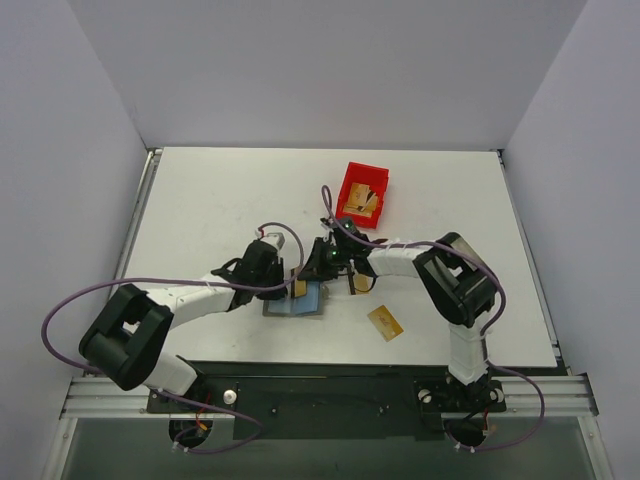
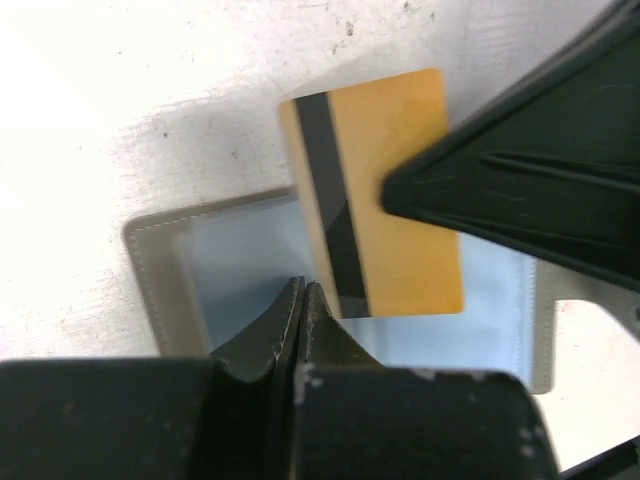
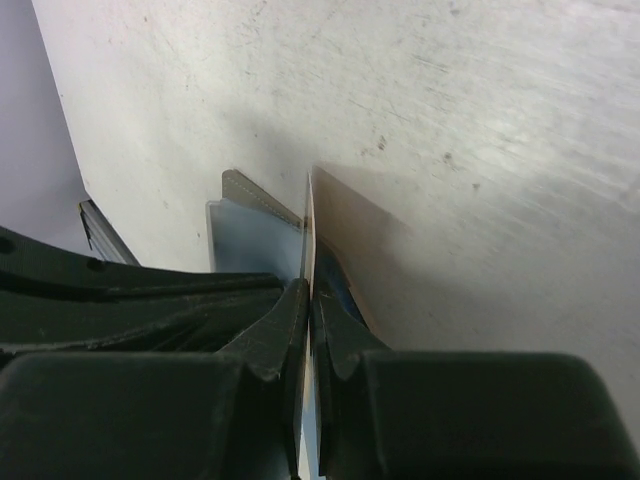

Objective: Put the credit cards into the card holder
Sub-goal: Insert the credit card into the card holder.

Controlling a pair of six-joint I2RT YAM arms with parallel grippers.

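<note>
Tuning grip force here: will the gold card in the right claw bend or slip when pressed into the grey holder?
Probably stiff: the card looks flat and straight edge-on in the right claw. Its smooth face may let it slide, since only one edge is pinched. The card holder looks thin and soft, so it could shift.

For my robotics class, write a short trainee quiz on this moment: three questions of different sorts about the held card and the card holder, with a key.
1. True or false: the right gripper is shut on a credit card.
2. Where is the card holder? A: lifted in the air by the right jaws. B: lying open on the table, below the held card. C: closed, at the table's far edge.
3. Fill in: the stripe on the held card is ____.
Key: 1 true; 2 B; 3 black.
</note>
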